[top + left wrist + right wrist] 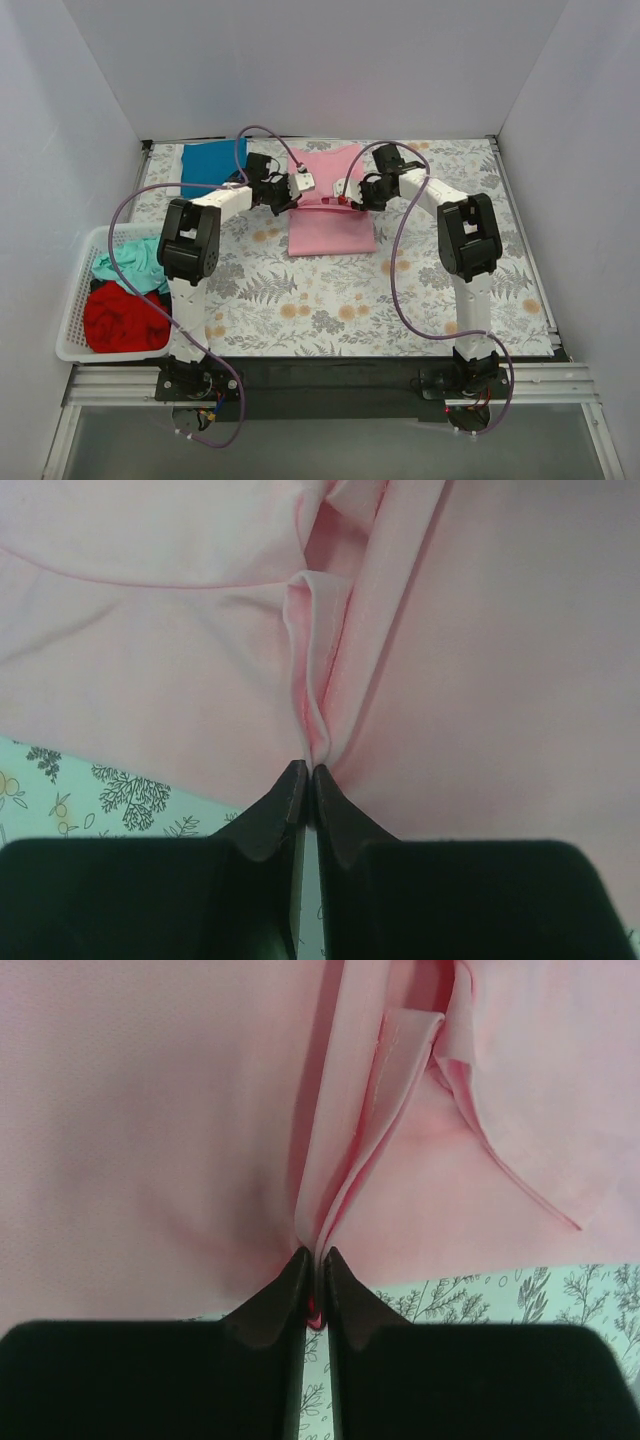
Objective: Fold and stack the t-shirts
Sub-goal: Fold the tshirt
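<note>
The left gripper [308,772] and right gripper [314,1256] each pinch a fold of the pink t-shirt [330,225], half-folded at 12 o'clock. The blue t-shirt [210,165] lies folded at 11 o'clock. The red t-shirt [125,318] and teal t-shirt [135,262] sit unfolded in the basket [72,290] at 9 o'clock.

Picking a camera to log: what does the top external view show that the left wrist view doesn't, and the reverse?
Top only: the basket with red shirt and teal shirt, the blue shirt, the right gripper. Left wrist only: the left gripper shut on a fold, seen close. Both: the pink shirt on the floral tablecloth.
</note>
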### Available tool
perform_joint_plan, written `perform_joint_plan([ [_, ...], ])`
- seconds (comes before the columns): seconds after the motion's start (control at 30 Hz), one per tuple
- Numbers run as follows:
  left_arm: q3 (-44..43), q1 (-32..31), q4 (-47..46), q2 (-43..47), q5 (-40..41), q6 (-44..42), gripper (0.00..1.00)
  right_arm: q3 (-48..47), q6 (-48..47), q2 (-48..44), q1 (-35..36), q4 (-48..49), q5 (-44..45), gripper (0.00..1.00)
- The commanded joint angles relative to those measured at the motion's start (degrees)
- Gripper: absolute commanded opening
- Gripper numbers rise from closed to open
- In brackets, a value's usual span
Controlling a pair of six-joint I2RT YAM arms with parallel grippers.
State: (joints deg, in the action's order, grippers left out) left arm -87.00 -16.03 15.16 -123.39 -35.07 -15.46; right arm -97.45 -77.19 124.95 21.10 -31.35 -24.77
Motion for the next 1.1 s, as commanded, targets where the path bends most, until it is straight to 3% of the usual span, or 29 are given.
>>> perform_joint_plan([
  [0.0,-3.3,0.4,-2.4,-0.9,2.8,1.7,0.05,-1.8,0.8,0.0,-0.2,3.2,1.1,0.35],
  [0.03,-3.7,0.4,-2.4,-1.0,3.5,2.7,0.08,-2.0,1.5,-0.1,-0.3,3.6,1.6,0.42],
  [0.1,-4.7,0.7,-2.4,-0.2,5.1,5.2,0.24,-2.9,3.4,-1.4,-0.4,4.1,2.4,0.57],
  [0.2,-5.5,2.8,-1.8,3.4,4.3,12.5,0.36,-3.1,4.9,-4.9,-1.4,4.0,3.0,0.65],
  [0.37,2.0,4.0,-0.5,14.1,1.1,15.0,0.4,3.9,5.7,-15.5,-1.9,2.0,1.3,0.61],
  [0.47,11.4,3.4,0.9,21.5,-2.7,15.0,0.44,10.8,7.7,-21.1,-1.0,-0.1,-1.8,0.54],
  [0.5,13.9,3.0,1.7,22.9,-3.5,14.9,0.44,14.4,7.8,-22.2,-0.2,-0.8,-3.0,0.49],
  [0.67,26.2,-0.8,1.2,29.0,-5.2,12.1,0.41,24.8,8.0,-26.3,3.5,-1.0,-3.6,0.42],
  [1.07,31.7,-8.2,-7.6,23.3,2.0,10.4,0.41,30.6,9.8,-19.7,6.4,8.6,0.6,0.43],
])
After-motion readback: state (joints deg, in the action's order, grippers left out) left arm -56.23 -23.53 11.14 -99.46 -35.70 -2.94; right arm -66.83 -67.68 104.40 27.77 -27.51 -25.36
